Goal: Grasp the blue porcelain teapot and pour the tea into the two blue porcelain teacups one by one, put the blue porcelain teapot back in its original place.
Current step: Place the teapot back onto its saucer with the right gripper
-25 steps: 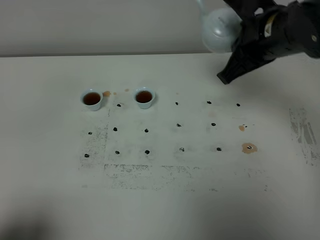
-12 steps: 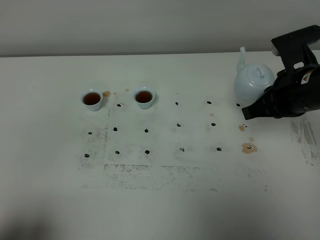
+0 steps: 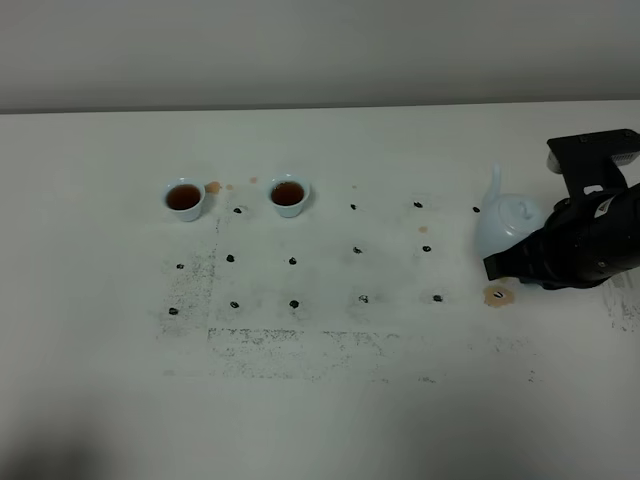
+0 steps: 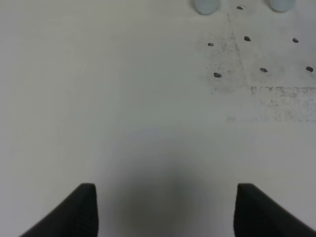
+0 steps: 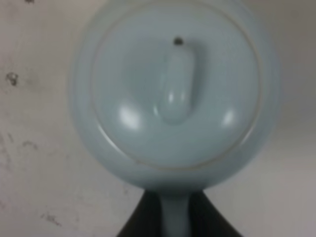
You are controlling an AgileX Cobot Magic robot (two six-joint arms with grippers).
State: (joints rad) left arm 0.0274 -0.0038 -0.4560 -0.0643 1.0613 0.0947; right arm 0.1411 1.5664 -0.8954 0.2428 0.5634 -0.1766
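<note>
Both teacups (image 3: 185, 198) (image 3: 288, 192) hold reddish-brown tea (image 3: 183, 196), so pouring looks done. Teapot (image 3: 508, 222) is far from the cups, across the dot grid at the other side of the desk (image 3: 320, 400), upright, low on or just above the surface; contact can't be told. Right gripper (image 5: 176, 217) fingers (image 5: 143, 219) closed tight on the teapot handle. Left gripper (image 4: 165, 210) fingers (image 4: 81, 207) spread wide, holding nothing, away from the teapot. Left to do: settle the pot in its place if it isn't down yet, release and retreat, judging by the pot's position.
</note>
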